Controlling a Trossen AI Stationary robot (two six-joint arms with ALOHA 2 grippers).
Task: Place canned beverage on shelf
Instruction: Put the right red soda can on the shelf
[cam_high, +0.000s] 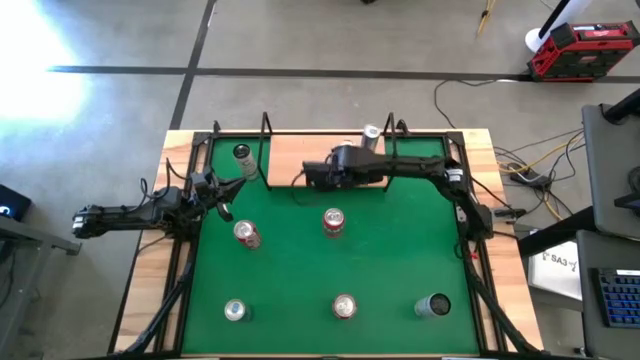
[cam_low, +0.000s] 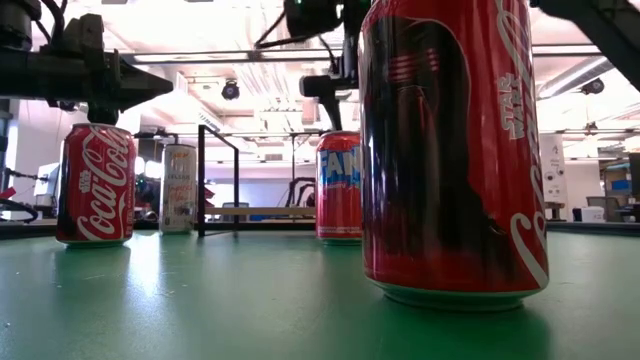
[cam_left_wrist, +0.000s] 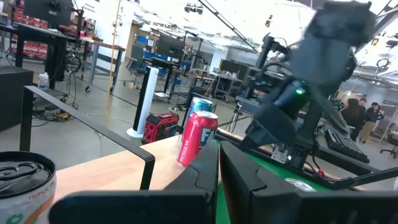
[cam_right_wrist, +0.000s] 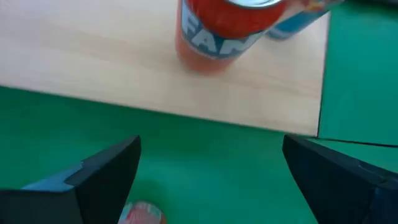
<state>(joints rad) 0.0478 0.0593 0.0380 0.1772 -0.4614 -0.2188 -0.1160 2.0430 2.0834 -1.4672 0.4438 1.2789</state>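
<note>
The shelf (cam_high: 300, 150) is a light wooden board in black uprights at the table's far side. On it stand a red Fanta can (cam_right_wrist: 227, 31) and a blue-and-silver can (cam_high: 371, 133) behind it. My right gripper (cam_high: 315, 176) hangs open over the shelf's near edge, slanting down, its fingers (cam_right_wrist: 106, 174) wide apart with nothing between them. Just below them shows the top of a red can (cam_right_wrist: 140, 214) that stands upright on the green mat (cam_high: 400, 250). My left gripper (cam_high: 226, 190) waits shut at the table's left and holds nothing.
Several more cans stand upright on the mat: a red one (cam_high: 333, 220) at the centre, another (cam_high: 246, 233) to its left, three along the near edge (cam_high: 235, 311) (cam_high: 344, 306) (cam_high: 434, 305). A white can (cam_high: 241, 152) stands left of the shelf.
</note>
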